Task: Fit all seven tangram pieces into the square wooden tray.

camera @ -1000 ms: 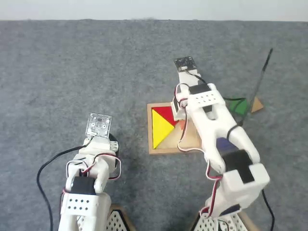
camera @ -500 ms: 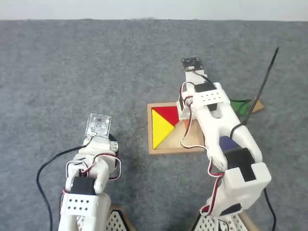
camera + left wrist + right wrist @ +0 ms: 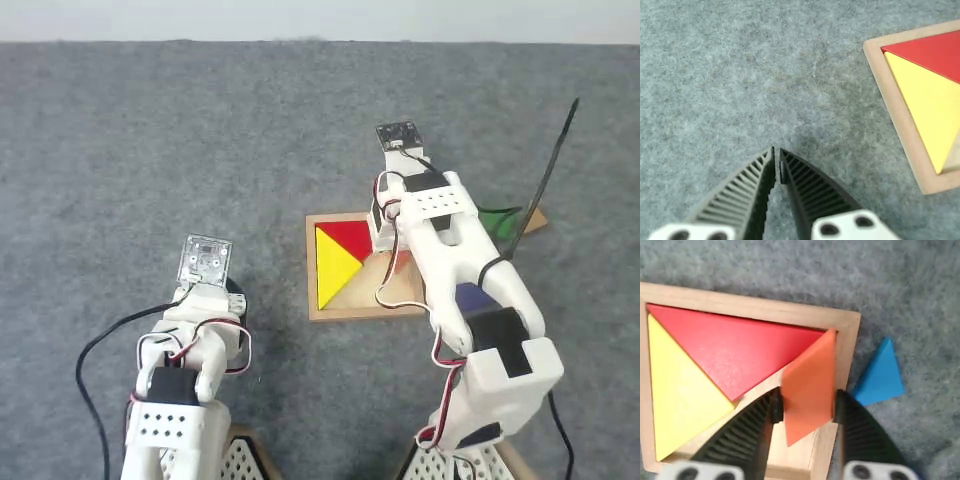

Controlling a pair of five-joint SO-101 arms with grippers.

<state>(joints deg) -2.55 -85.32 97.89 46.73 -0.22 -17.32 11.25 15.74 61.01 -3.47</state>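
- High view: square wooden tray (image 3: pixel 312 272) sits on the grey mat (image 3: pixel 150 130). The red triangle (image 3: pixel 347 236) and yellow triangle (image 3: pixel 334 266) are seated in the tray, filling the side towards the left arm.
- The right arm (image 3: pixel 455 265) reaches over the tray's other side, and a bit of the orange piece (image 3: pixel 401 262) shows under its wrist.
- A green piece (image 3: pixel 493 216) lies loose on the mat, outside the tray on the side away from the left arm, partly hidden by the right arm. It looks not yet placed.
- The left arm (image 3: pixel 190 350) is parked well apart from the tray, probably to keep out of the way.
- Left wrist view: left gripper (image 3: pixel 776 156) has both fingers pressed together with nothing between them, over bare mat. A tray corner shows off to one side, with red and yellow inside the rim.
- Right wrist view: right gripper (image 3: pixel 807 404) is clamped on the orange piece by two opposite edges. The piece is tilted over the tray, its far corner at the tray corner, beside the red triangle's tip.
- Judgement: gripping by the edges keeps the underside free, so the piece can drop flat into the bare gap along the red triangle's short edge. It is not flat yet.
- A blue triangle (image 3: pixel 880 377) lies on the mat just beside the tray rim, outside that same corner, waiting its turn.
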